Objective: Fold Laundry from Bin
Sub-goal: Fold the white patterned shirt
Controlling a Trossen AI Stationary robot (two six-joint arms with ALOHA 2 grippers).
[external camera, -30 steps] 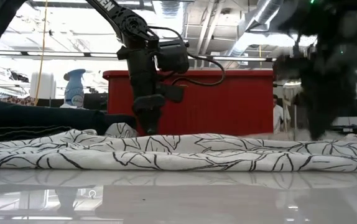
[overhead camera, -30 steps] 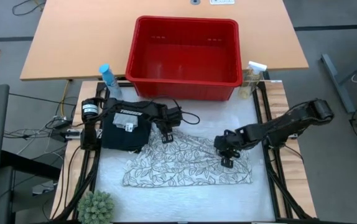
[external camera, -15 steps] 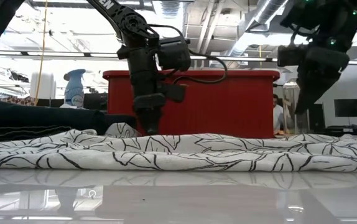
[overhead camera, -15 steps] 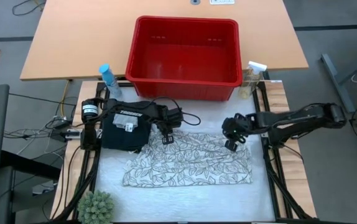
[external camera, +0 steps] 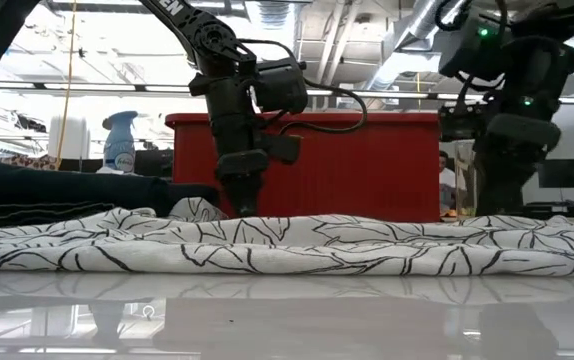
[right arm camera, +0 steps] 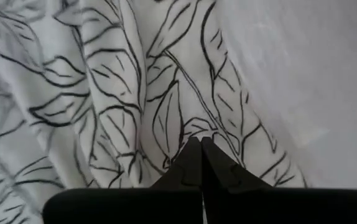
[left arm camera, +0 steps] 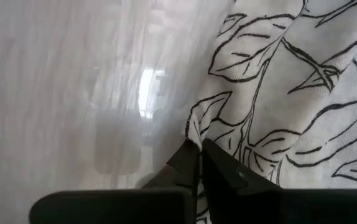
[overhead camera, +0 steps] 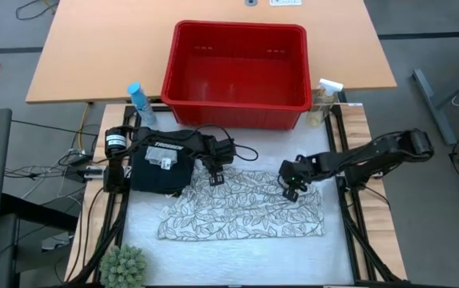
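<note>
Pinching leaf-print cloth (overhead camera: 245,208) | left gripper (overhead camera: 214,178) | one edge

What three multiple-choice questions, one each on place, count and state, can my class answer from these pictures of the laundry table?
1. Where does the leaf-print cloth lie?
A. In the red bin
B. On the white table top
C. On the plant

2. How many spray bottles stand beside the red bin?
A. One
B. Two
C. Four

3. How do the fingers of the left pincer stand?
A. Wide open
B. Out of view
C. Pressed together at the cloth's edge

Answers: 1 B, the cloth is spread on the table in front of the bin. 2 B, one bottle at each front corner. 3 C, the left wrist view shows the tips closed on the cloth's edge.
</note>
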